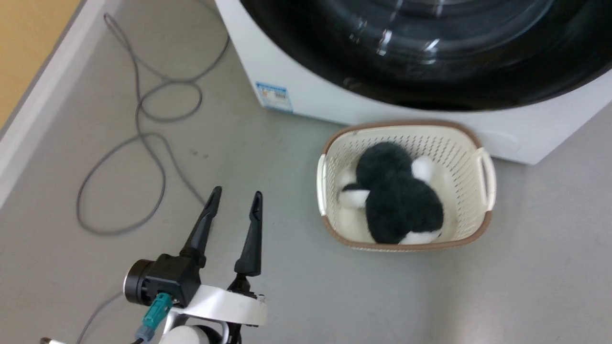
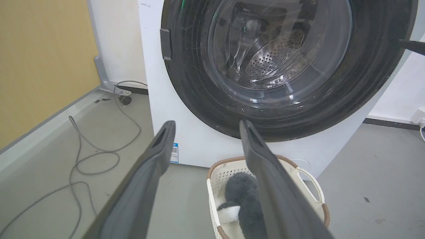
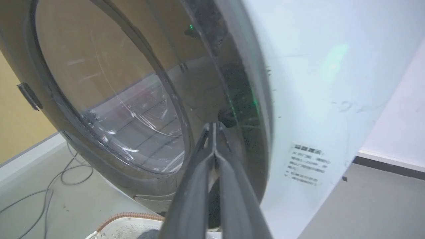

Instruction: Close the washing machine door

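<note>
Left of the machine (image 1: 315,98), a cable (image 1: 137,102) looped on the floor. Before the machine's left corner our left gripper (image 1: 237,192) hung spread and empty. A basket (image 1: 459,148) with a plush toy (image 1: 397,196) sat just before the machine, below the door (image 2: 285,66), which lay against or nearly against its front. At the door's right rim our right gripper (image 3: 214,127) seemed to touch, fingers together, holding nothing. We judged the final push in hand: firm, straight pressure until the latch caught. Nothing blocked it.

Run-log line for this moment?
washing machine door: looks shut | right gripper: shut, tips at door rim | left gripper: open, above floor | basket: on floor below door
</note>
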